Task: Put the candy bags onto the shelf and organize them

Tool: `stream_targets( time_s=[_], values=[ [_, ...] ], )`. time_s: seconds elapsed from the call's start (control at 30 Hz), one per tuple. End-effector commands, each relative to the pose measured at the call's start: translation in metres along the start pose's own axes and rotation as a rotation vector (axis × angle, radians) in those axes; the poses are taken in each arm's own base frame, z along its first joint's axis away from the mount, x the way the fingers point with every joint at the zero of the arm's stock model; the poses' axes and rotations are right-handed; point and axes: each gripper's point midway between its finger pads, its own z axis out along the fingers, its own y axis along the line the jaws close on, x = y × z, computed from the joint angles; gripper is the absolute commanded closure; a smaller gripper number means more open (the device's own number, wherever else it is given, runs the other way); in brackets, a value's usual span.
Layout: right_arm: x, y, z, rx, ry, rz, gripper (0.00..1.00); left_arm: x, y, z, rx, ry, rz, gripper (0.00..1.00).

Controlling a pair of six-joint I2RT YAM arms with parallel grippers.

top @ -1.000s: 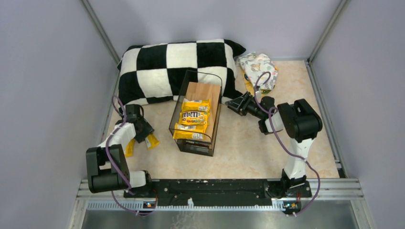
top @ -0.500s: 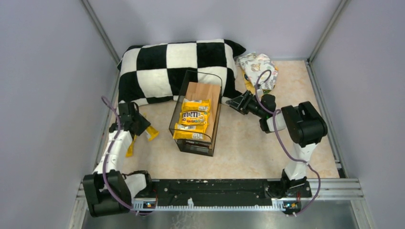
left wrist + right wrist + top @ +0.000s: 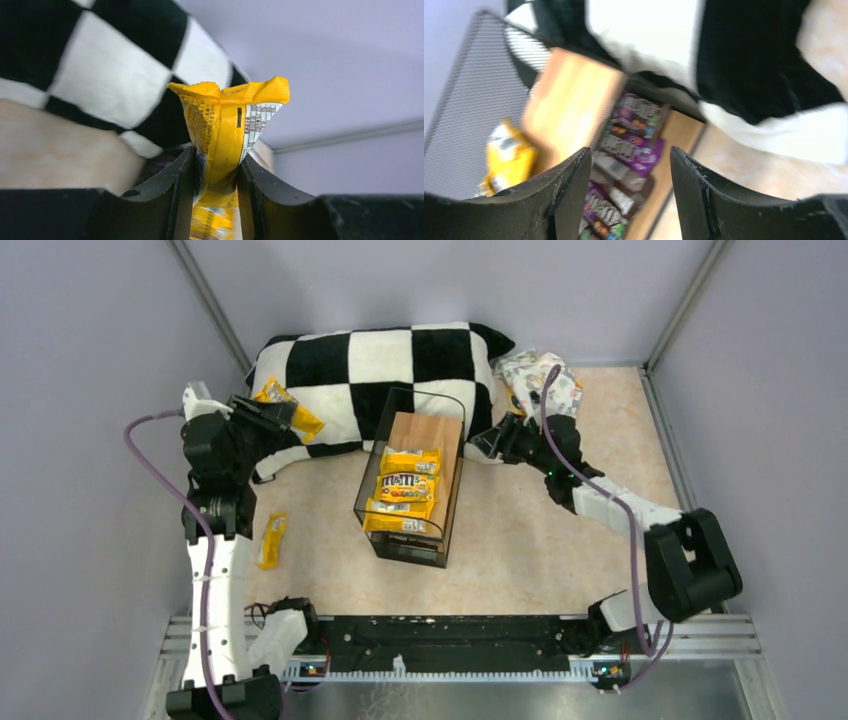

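Packet (image 3: pixel 227 125) upright between left jaws, perhaps creased

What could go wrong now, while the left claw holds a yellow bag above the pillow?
1. The left claw only pinches the crumpled yellow bag above the pillow; it may slip out on the way.
2. The right claw hangs open beside the shelf, so the arms might collide there.

Big black-and-white checkered pillow (image 3: pixel 380 355) crowds the far edge behind the black wire shelf (image 3: pixel 428 430); the table (image 3: pixel 520 560) lies open along its near edge.
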Motion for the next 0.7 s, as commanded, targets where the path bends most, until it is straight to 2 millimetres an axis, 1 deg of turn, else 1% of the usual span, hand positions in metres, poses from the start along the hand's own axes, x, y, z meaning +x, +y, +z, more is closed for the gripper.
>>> stream_targets(
  time_s=[0.0, 0.03, 0.1, 0.17, 0.2, 0.27, 0.37, 0.43, 0.47, 0.5, 0.57, 0.67],
  values=[
    [-0.037, 0.082, -0.03, -0.007, -0.082, -0.279, 0.4, 0.005, -0.077, -0.02, 0.32, 0.125, -0.178, 0.59],
    [-0.042, 0.108, -0.041, -0.047, -0.109, -0.313, 0.4, 0.01, -0.085, -0.022, 0.367, 0.167, -0.227, 0.59],
    [-0.048, 0.152, -0.059, -0.102, -0.151, -0.375, 0.39, 0.016, -0.1, -0.029, 0.458, 0.24, -0.293, 0.59],
    [-0.052, 0.196, -0.075, -0.165, -0.195, -0.438, 0.38, 0.018, -0.112, -0.036, 0.511, 0.284, -0.335, 0.59],
    [-0.05, 0.22, -0.082, -0.213, -0.209, -0.467, 0.37, 0.015, -0.119, -0.042, 0.543, 0.285, -0.344, 0.59],
    [-0.043, 0.261, -0.09, -0.299, -0.226, -0.515, 0.37, 0.01, -0.129, -0.053, 0.581, 0.278, -0.364, 0.59],
    [-0.029, 0.306, -0.089, -0.397, -0.247, -0.552, 0.36, 0.008, -0.135, -0.066, 0.604, 0.278, -0.412, 0.59],
    [-0.027, 0.325, -0.082, -0.417, -0.256, -0.554, 0.37, 0.01, -0.136, -0.071, 0.61, 0.303, -0.458, 0.59],
    [-0.029, 0.336, -0.079, -0.429, -0.273, -0.55, 0.37, 0.012, -0.136, -0.074, 0.613, 0.318, -0.477, 0.59],
    [-0.029, 0.343, -0.075, -0.436, -0.281, -0.548, 0.39, 0.015, -0.136, -0.076, 0.616, 0.338, -0.489, 0.59],
    [-0.028, 0.351, -0.062, -0.439, -0.289, -0.54, 0.42, 0.021, -0.134, -0.077, 0.616, 0.375, -0.512, 0.59],
    [-0.031, 0.364, -0.055, -0.46, -0.315, -0.518, 0.45, 0.031, -0.132, -0.076, 0.615, 0.416, -0.542, 0.6]
  ],
)
